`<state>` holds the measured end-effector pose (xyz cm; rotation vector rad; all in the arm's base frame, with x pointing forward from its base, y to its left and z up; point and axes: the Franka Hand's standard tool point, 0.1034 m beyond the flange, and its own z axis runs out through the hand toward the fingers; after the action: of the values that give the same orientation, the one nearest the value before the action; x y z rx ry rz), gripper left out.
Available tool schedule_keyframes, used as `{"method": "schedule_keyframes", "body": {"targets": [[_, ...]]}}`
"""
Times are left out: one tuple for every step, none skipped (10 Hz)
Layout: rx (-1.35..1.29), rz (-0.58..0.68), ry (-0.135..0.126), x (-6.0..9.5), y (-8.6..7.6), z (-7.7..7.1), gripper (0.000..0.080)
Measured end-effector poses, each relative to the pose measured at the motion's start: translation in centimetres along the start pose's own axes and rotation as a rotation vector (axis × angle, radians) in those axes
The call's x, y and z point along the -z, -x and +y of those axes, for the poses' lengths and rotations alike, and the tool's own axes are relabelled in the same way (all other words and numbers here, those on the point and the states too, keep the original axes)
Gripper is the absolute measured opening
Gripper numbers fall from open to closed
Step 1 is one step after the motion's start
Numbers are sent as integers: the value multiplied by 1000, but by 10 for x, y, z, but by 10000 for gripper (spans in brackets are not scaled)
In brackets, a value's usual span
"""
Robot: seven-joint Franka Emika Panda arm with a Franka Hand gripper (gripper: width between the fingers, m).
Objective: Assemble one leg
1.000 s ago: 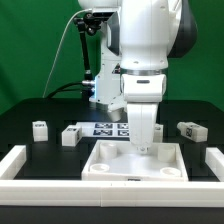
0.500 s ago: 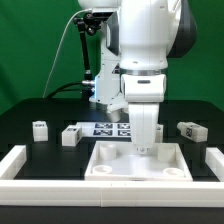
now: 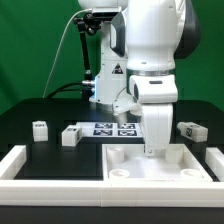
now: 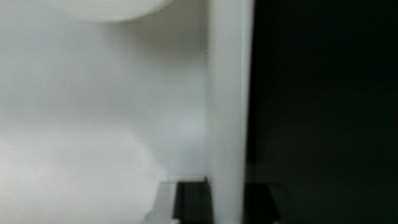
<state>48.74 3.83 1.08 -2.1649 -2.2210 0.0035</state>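
Pincer [image 3: 153, 150] is planted at the white panel [image 3: 128, 172], gripping its raised edge. The panel has slid with it toward the exterior view's right, probably being squared up. Nearest leg [image 3: 190, 130] waits just behind, untouched.

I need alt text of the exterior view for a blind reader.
A white robot arm holds its gripper down at a large white panel on a black table. Behind it lie the marker board and three small legs, two at the exterior view's left, one at its right.
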Motion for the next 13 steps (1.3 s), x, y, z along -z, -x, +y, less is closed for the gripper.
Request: {"method": "schedule_keyframes", "body": {"targets": [[-2,0,1,0,-1,0,58],[7,3,1,0,-7,0,58],[12,7,-1,-1,-18,1,58],[6,8,-7,-1,-27,3,59],[-4,7,-11,-1,-29,3,59],[-17,8,-10,-1,-31,4,59],[-32,10,-9,-1,-33,4,59],[-46,11,-10,-1,-34,4,59],[-46,11,-9,-1,-34,4,59],[-47,11,-10,-1,-34,4,59],[-48,11,-10,-1,-33,4,228],[-48,11,-10,-1,-33,3,365],[-48,11,-10,-1,-33,3,365]]}}
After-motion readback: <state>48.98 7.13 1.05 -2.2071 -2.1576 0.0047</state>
